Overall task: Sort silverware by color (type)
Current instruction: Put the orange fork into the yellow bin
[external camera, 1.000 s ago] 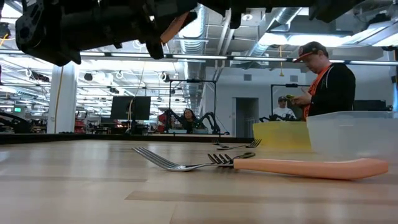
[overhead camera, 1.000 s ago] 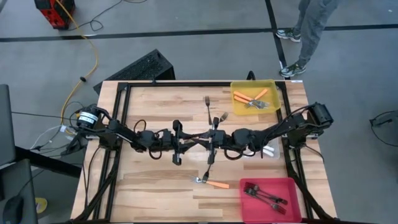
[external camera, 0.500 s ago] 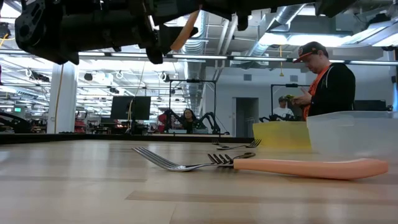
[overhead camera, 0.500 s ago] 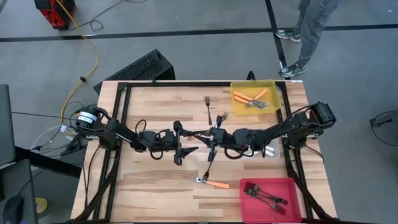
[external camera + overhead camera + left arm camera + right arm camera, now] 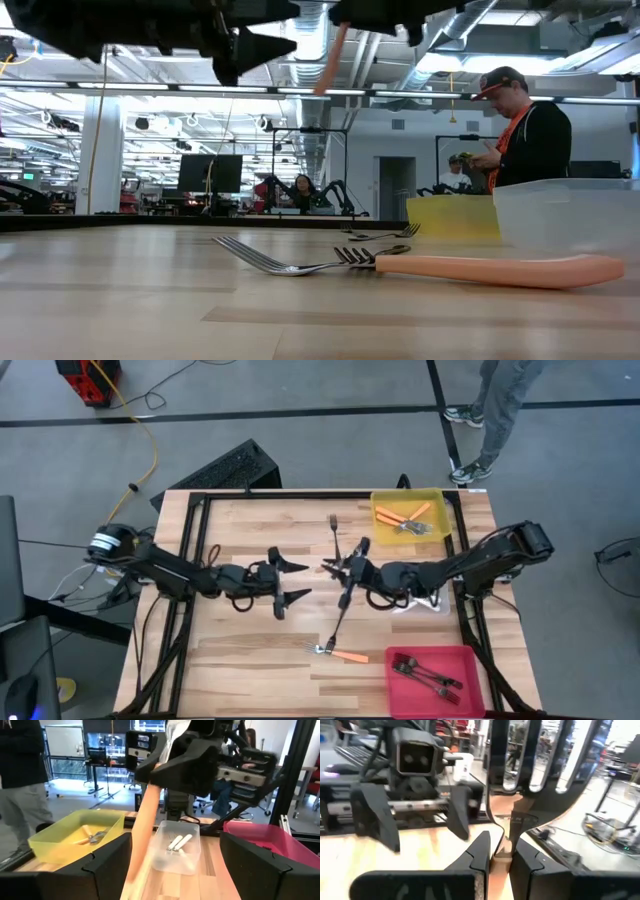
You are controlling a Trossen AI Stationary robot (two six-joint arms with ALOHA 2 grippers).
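My right gripper [image 5: 347, 570] hangs over the table's middle, shut on an orange-handled fork [image 5: 142, 827] with dark metal tines [image 5: 535, 755]. My left gripper [image 5: 295, 581] faces it from the left, open and apart from the fork, with the orange handle [image 5: 335, 55] hanging free in front of it. More silverware lies flat on the wood: an orange-handled fork [image 5: 347, 656] beside a dark one [image 5: 265, 260] near the front, and two forks [image 5: 333, 530] toward the far side. My right gripper pinches the fork between its two fingers at the neck [image 5: 512, 827], where the metal meets the orange handle. The fingers come level from the table's right and lie across the fork. The fork is lifted clear, tines up, handle slanting down toward the left gripper.
At the far right stands a yellow bin [image 5: 410, 515] with orange-handled forks. A red bin [image 5: 435, 675] with dark forks sits at the near right. A clear bin [image 5: 177, 847] with pale forks stands between them, under the right arm. A person stands beyond the table.
My left gripper has opened and let go of the fork's orange handle, then drawn back toward the table's left edge. My right gripper kept its hold and stayed at about the same height. The handle now hangs free and steeper below it.
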